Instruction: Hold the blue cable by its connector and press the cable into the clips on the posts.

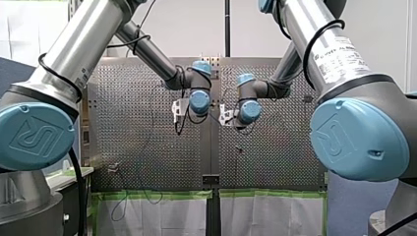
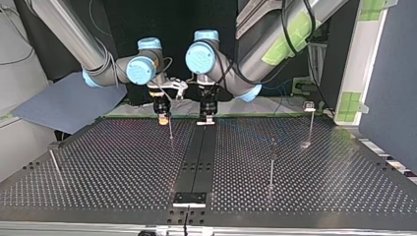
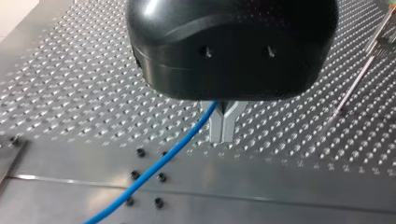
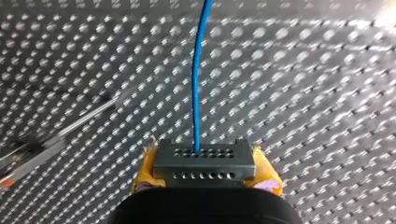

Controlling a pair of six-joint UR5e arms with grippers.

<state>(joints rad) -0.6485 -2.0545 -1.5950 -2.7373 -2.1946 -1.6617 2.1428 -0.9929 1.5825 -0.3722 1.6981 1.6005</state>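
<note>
Top view: across the table thin posts (image 2: 271, 164) stand well apart. Toward its far edge, abt mid-width, both grippers hang side by side. Right gripper (image 2: 163, 119): yellow pads (image 4: 145, 175) clenched on grey connector (image 4: 204, 164), blue cable (image 4: 198, 84) running straight out ahead over the holes. Left gripper (image 2: 205, 120): metal fingers (image 3: 217, 128) closed tip to tip w/ cable threaded between them just under its body.

Post clips (image 2: 309, 104) too small; blue cable (image 3: 150, 168) faint in top view
</note>
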